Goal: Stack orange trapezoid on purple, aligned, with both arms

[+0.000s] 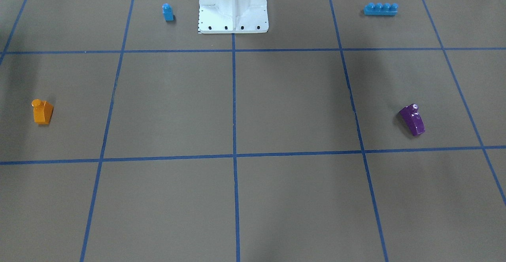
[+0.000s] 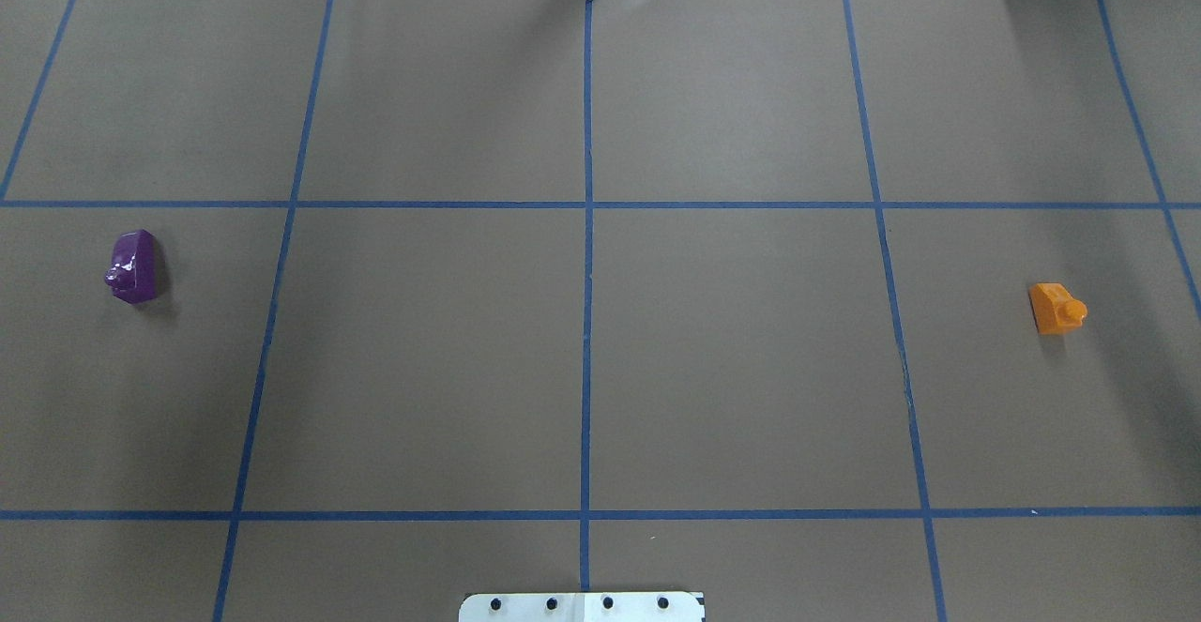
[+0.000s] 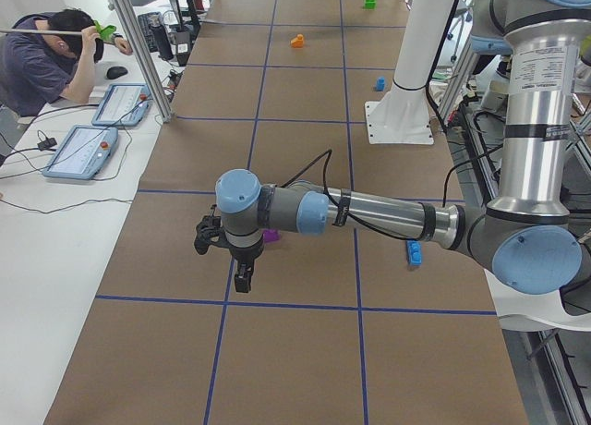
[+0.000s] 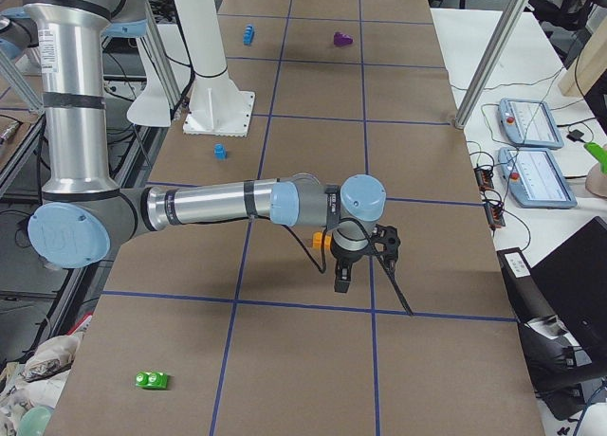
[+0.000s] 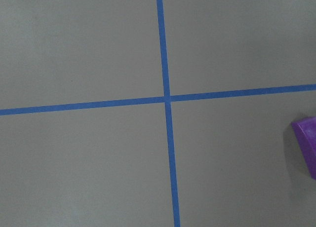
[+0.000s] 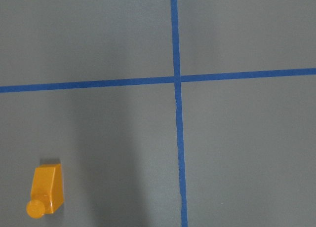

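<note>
The orange trapezoid (image 1: 42, 112) sits on the brown table on my right side; it also shows in the overhead view (image 2: 1056, 308) and low left in the right wrist view (image 6: 45, 190). The purple brick (image 1: 412, 119) sits on my left side, seen too in the overhead view (image 2: 133, 266) and at the right edge of the left wrist view (image 5: 307, 143). My left gripper (image 3: 240, 283) hangs above the table close to the purple brick. My right gripper (image 4: 341, 282) hangs close to the orange trapezoid. Both grippers show only in the side views, so I cannot tell whether they are open or shut.
A small blue single-stud brick (image 1: 168, 12) and a long blue four-stud brick (image 1: 380, 8) lie either side of the white robot base (image 1: 233, 9). A green brick (image 4: 152, 380) lies near the table's right end. An operator (image 3: 42, 55) sits beside the table.
</note>
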`<action>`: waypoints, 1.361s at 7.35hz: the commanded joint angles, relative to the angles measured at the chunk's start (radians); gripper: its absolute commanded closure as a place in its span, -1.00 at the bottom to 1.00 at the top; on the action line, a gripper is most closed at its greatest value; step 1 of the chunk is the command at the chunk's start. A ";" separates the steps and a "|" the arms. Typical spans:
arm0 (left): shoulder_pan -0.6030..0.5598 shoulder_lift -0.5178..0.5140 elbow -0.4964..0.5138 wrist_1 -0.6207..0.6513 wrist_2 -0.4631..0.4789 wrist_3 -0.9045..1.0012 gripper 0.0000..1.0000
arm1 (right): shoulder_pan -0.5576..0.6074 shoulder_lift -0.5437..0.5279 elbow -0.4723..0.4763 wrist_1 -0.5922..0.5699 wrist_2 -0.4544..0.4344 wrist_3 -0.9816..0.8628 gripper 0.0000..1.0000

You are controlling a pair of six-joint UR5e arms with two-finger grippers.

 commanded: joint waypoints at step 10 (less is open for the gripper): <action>0.435 -0.065 -0.006 -0.407 0.196 -0.814 -1.00 | -0.057 0.053 0.001 0.093 0.007 0.007 -1.00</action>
